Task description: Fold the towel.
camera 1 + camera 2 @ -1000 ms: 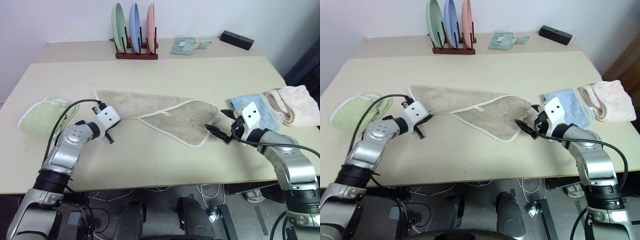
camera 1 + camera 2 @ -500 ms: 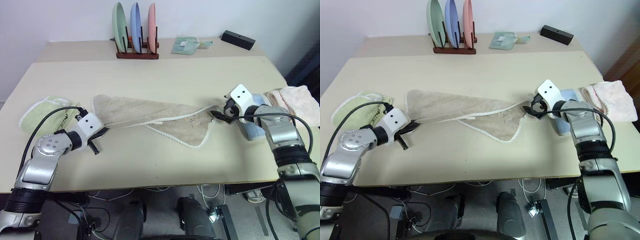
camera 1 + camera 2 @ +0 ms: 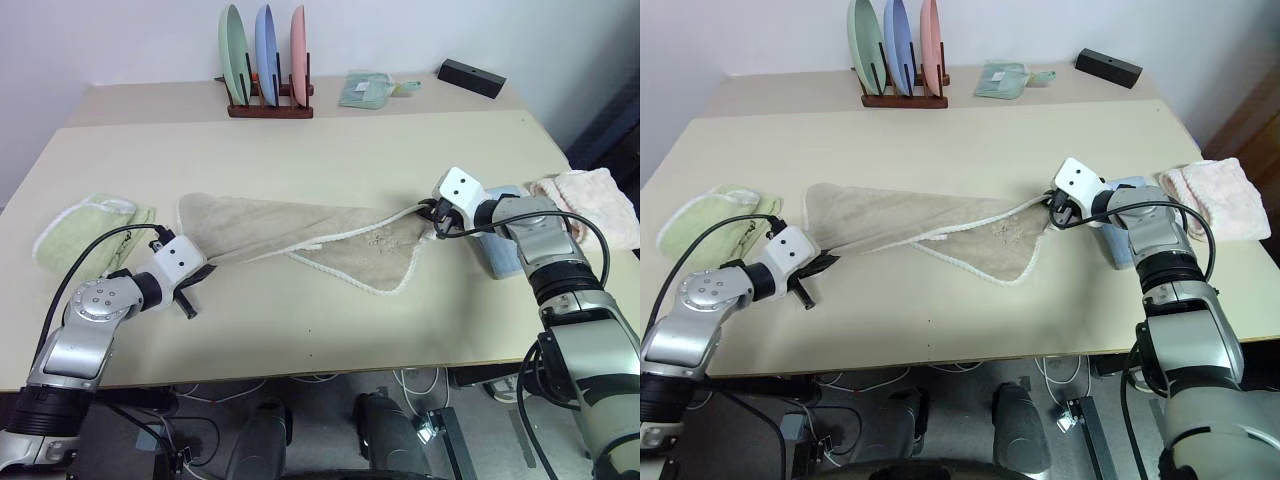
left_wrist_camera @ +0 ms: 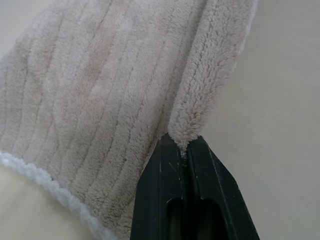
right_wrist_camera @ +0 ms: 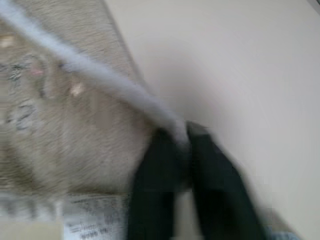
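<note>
Nearest the camera, lower left of the head view: left gripper (image 3: 197,276) clamped tight on a bunched fold of the towel (image 3: 300,235), pads pressed together with tan terry squeezed between them in the wrist shot. Right of center: right gripper (image 3: 432,214) pinched shut on the white-corded edge at the towel's far-right corner, cord running straight into the closed fingers (image 5: 160,165). Towel itself sprawled across the middle of the table (image 3: 330,320), stretched between both grips, one flap hanging toward the front edge in a point. Probably mid-spread, getting it flat before any fold. To do this well: keep both grips firm, pull apart evenly so the twist comes out, lift just enough to let the hanging flap drop free, then lay it down square, not skewed. Risk of the thin cord slipping out on the right. Off to the sides: green cloth (image 3: 85,230) at left, blue cloth (image 3: 500,245) and pink towel (image 3: 590,200) at right. Way back: plate rack (image 3: 265,60), small folded cloth (image 3: 368,90), black box (image 3: 471,78).
</note>
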